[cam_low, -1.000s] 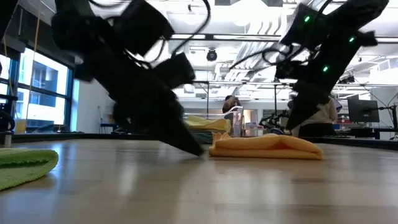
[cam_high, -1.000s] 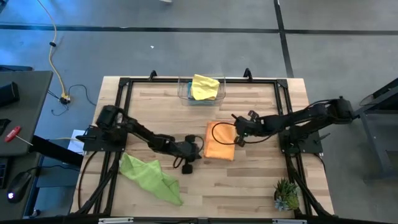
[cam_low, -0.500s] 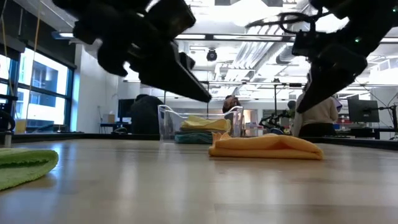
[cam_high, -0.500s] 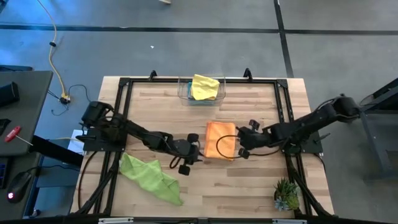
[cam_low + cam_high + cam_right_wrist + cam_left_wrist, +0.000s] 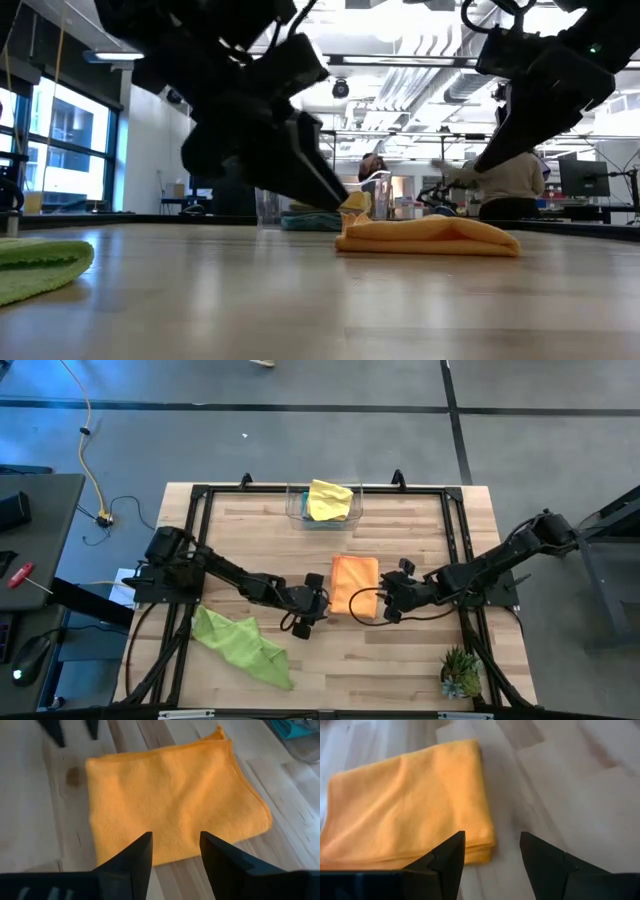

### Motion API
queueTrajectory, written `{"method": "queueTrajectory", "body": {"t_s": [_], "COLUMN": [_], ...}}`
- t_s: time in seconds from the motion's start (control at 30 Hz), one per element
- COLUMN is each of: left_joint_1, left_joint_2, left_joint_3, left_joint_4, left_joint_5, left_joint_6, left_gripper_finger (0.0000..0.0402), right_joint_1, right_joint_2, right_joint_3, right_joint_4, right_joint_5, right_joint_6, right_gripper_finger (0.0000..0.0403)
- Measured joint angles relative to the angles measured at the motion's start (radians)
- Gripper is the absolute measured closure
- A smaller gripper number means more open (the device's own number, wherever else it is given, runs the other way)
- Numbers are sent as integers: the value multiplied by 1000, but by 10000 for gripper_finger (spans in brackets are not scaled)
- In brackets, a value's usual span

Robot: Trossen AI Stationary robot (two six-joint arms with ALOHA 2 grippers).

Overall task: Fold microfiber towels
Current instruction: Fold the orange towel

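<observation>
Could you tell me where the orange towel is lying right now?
In the high view the orange towel lies folded near the middle of the table, between the left gripper and the right gripper, with the clear bin at the far edge.

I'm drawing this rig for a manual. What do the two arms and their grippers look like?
Both arms are black, jointed and slender, each mounted on a black frame at a side edge of the table. Loose black cables loop beside the left gripper and the right gripper. Each gripper ends in two dark, wedge-shaped fingers tapering to points. No markings are legible.
</observation>
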Motion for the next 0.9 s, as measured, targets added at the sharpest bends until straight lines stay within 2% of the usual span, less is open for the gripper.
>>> {"method": "queueTrajectory", "body": {"t_s": [0.3, 0.43, 0.63, 0.9], "left_joint_1": [0, -1, 1, 0], "left_joint_2": [-8, -8, -10, 19], "left_joint_3": [0, 29, 101, 113], "left_joint_4": [4, -40, -150, -167], "left_joint_5": [-7, 22, 22, 41], "left_joint_6": [31, 33, 42, 92], "left_gripper_finger": [224, 223, 209, 189], "right_joint_1": [0, 0, 0, 0], "right_joint_2": [3, 3, 3, 3], "right_joint_3": [0, 0, 0, 0], "right_joint_4": [16, 16, 17, 23], "right_joint_5": [1, 1, 1, 1], "right_joint_6": [-11, -11, -21, -23], "right_gripper_finger": [245, 245, 245, 245]}}
